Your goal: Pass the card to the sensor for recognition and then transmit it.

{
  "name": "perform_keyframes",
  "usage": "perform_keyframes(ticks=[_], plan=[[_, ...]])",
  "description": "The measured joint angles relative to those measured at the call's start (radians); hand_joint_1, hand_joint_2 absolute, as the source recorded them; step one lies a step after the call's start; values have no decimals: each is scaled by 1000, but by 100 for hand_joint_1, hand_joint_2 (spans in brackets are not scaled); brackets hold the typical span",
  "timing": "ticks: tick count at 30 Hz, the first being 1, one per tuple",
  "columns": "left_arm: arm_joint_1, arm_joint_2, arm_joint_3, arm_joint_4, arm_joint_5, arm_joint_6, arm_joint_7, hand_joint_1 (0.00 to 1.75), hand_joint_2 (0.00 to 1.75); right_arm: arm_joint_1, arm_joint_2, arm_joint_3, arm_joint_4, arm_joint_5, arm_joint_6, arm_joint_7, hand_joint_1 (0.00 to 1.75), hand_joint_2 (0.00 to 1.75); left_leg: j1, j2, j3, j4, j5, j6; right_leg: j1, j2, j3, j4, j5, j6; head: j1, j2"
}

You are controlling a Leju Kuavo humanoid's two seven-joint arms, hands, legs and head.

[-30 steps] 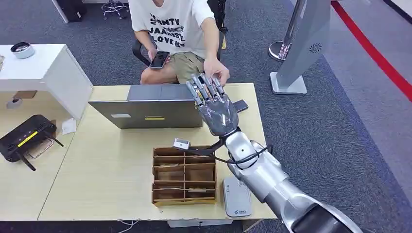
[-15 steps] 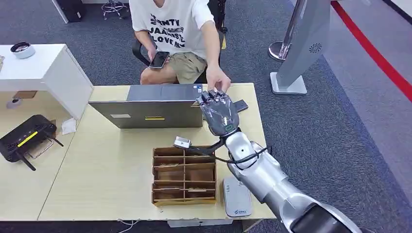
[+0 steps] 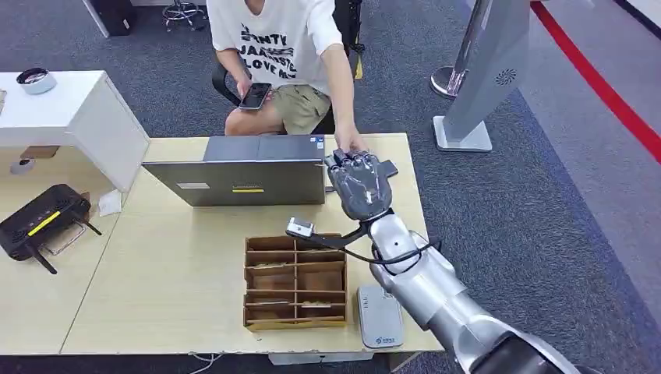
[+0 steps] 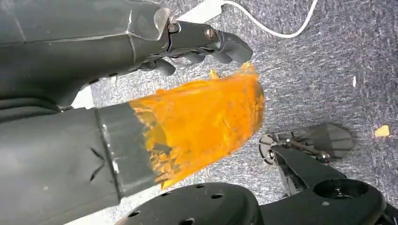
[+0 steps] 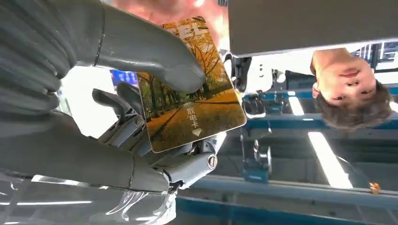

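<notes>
My right hand (image 3: 360,184) hovers over the far side of the table, next to the laptop's corner, with its fingers curled. In the right wrist view, its thumb (image 5: 155,54) presses a card (image 5: 190,112) printed with autumn trees against the fingers. A seated person's hand (image 3: 348,145) reaches across and meets my fingertips; it shows as a pinkish blur (image 5: 176,8) at the card's far edge. The grey card sensor (image 3: 380,315) lies flat near the table's front edge, beside my forearm. My left hand (image 4: 202,40) hangs over the carpet and holds nothing.
A wooden compartment box (image 3: 295,282) stands left of the sensor. A grey laptop (image 3: 242,173) stands at the table's far edge and a dark phone (image 3: 387,168) lies right of my hand. On the left are a black router (image 3: 43,220) and a white side table (image 3: 70,113).
My right hand's fingers went from spread and upright to curled, and the hand shifted slightly right. The person's hand came down onto my fingertips.
</notes>
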Motion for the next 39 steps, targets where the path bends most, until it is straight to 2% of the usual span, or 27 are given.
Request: perform_keyframes(ticks=[5, 9, 14, 18, 21, 23, 29, 39], plan=[[4, -2, 0, 0, 1, 13, -10, 0, 0, 63, -8, -32, -89, -143, 0, -64, 175, 175, 0, 0, 0, 0, 0, 0, 0, 0, 0, 0, 0, 0, 0, 0], [11, -3, 0, 0, 6, 26, -20, 0, 0, 141, -14, -67, -200, -326, 0, -132, 175, 175, 0, 0, 0, 0, 0, 0, 0, 0, -1, 0, 0, 0, 0, 0], [23, -6, 0, 0, 18, 51, -40, 0, 0, 262, -30, -136, -383, -685, 11, -235, 175, 175, 0, 0, -1, 0, -1, 0, 0, 0, -1, -1, 0, 0, 0, 0], [31, -9, 0, 0, 27, 72, -55, 0, 0, 361, -51, -202, -520, -994, 93, -308, 175, 175, 0, 0, -1, 0, -1, 1, 0, 0, -1, -1, 0, 0, 0, 0], [11, -25, 0, 0, 72, 109, -9, 0, 0, 433, -68, -248, -598, -1142, 198, -342, 175, 175, 0, -2, -2, 0, -1, 1, 0, -2, -1, -1, 0, 0, 0, 0], [-9, -30, 3, 0, 93, 115, -13, 0, 0, 447, -70, -259, -611, -1200, 247, -349, 175, 175, 0, 0, -2, 0, -1, 1, 0, -1, -1, -1, 0, 0, 0, 0], [-23, -27, 21, 0, 130, 134, -74, 0, 0, 521, -100, -294, -644, -1405, 367, -361, 175, 175, 0, -1, -1, 0, -1, 1, 0, -1, -1, -1, 0, 0, 0, 0], [-56, -22, 50, 0, 173, 171, -125, 0, 0, 625, -164, -334, -651, -1487, 440, -357, 175, 175, 0, -2, -2, 0, -1, 1, 0, -2, -1, -2, 0, 1, 0, 0]])
